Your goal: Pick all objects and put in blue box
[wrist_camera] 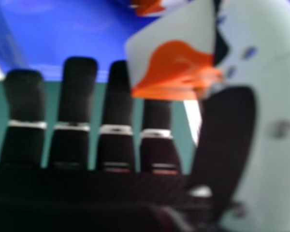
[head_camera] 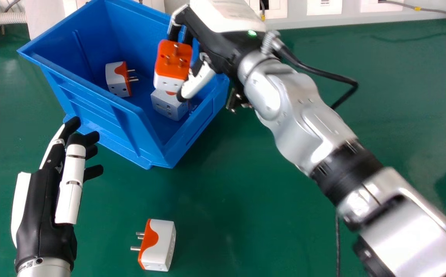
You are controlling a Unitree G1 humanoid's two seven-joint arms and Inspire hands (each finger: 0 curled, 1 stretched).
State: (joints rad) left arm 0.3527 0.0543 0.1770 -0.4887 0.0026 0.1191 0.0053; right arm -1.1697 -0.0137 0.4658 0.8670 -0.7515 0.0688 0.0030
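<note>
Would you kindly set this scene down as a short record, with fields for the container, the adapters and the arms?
container: blue box, open-topped
inside: one plug adapter and another
right arm: right hand gripping an orange-and-white adapter over the box
left arm: left hand, fingers extended, nothing held
outside: last adapter on the green table
task: unfinished

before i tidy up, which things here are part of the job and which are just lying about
Job:
- blue box
- two plug adapters inside it
- adapter in the right hand
- loose adapter on the green table

Just about:
- ribbed hose, back left
- grey cable, back right
</note>
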